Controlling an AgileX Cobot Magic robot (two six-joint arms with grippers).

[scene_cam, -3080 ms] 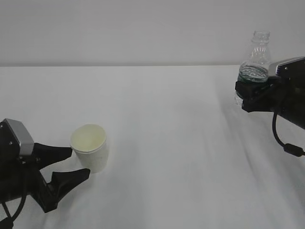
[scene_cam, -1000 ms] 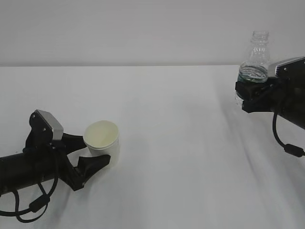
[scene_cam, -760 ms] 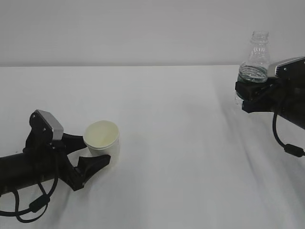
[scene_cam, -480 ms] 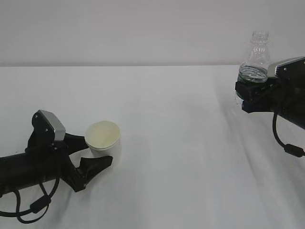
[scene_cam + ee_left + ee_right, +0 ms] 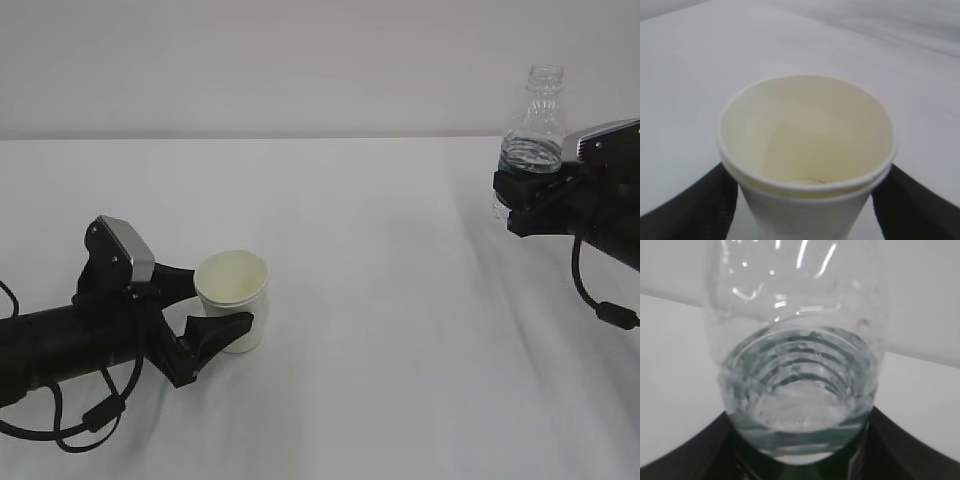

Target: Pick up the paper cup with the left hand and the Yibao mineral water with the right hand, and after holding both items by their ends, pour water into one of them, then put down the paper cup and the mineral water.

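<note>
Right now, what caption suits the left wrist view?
Empty paper cup seen from above, black jaws flanking its sides.

Soft, even, rather dim light gives faint shadows; both wrist views are blurred close up, with slight bottle (image 5: 795, 365) glare.

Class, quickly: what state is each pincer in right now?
Left pincer: open around the paper cup.
Right pincer: closed around the Yibao mineral water.
</note>
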